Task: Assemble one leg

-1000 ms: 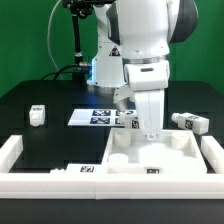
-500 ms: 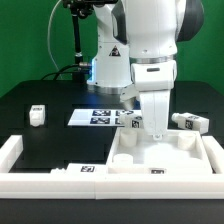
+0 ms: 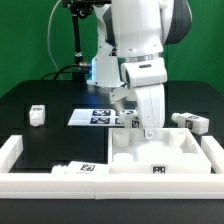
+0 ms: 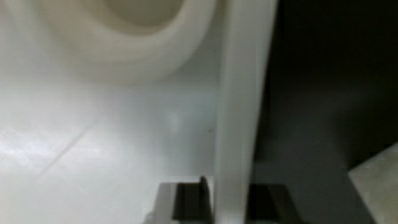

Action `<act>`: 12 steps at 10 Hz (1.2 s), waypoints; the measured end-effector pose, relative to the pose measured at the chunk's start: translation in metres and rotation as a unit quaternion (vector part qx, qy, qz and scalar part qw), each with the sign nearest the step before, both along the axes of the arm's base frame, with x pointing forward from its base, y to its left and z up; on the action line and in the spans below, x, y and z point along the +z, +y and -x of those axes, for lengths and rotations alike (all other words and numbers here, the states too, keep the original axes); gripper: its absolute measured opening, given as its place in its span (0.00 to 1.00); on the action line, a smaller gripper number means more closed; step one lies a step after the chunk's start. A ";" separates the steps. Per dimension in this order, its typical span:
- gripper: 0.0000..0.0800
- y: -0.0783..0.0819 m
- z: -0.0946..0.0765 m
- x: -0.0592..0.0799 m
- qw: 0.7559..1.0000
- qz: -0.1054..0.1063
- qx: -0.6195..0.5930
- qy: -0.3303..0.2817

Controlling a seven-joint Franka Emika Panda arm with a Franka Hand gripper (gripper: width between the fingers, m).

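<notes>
The large white tray-like tabletop (image 3: 170, 152) lies at the front right of the table. My gripper (image 3: 148, 130) reaches down onto its back rim. In the wrist view my gripper (image 4: 222, 192) stands astride the tabletop's thin white wall (image 4: 237, 100), one dark finger (image 4: 180, 203) pressed to each side, shut on it. A round socket (image 4: 143, 25) shows inside the tabletop. Small white tagged legs lie loose: one at the exterior view's left (image 3: 36, 115), one at the right (image 3: 189, 121), one beside my gripper (image 3: 131, 120), and one at the front left (image 3: 76, 169).
The marker board (image 3: 92, 116) lies flat behind the tabletop. A white rail (image 3: 12, 150) borders the table's front and both sides. Black tabletop surface (image 3: 50, 140) lies between the left leg and the tray.
My gripper moved slightly, and the tabletop turned a little. The front left leg stayed in place.
</notes>
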State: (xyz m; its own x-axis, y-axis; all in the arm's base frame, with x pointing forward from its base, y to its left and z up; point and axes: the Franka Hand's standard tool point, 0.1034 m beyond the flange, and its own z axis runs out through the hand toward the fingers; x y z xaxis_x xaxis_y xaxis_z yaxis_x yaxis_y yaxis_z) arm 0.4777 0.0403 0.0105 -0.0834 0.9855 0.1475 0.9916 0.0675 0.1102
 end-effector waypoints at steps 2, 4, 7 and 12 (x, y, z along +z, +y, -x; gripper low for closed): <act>0.07 0.008 -0.006 0.001 1.000 -0.006 -0.006 -0.003; 0.07 0.019 -0.014 0.002 1.000 -0.008 -0.029 0.004; 0.07 0.024 -0.029 -0.003 0.998 -0.006 -0.042 0.049; 0.07 0.024 -0.029 -0.005 0.997 -0.003 -0.042 0.072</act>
State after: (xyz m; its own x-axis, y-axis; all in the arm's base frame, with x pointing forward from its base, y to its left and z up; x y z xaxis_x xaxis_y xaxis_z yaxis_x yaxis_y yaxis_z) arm 0.5065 0.0643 0.0054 0.0218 0.9873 0.1575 0.9993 -0.0168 -0.0328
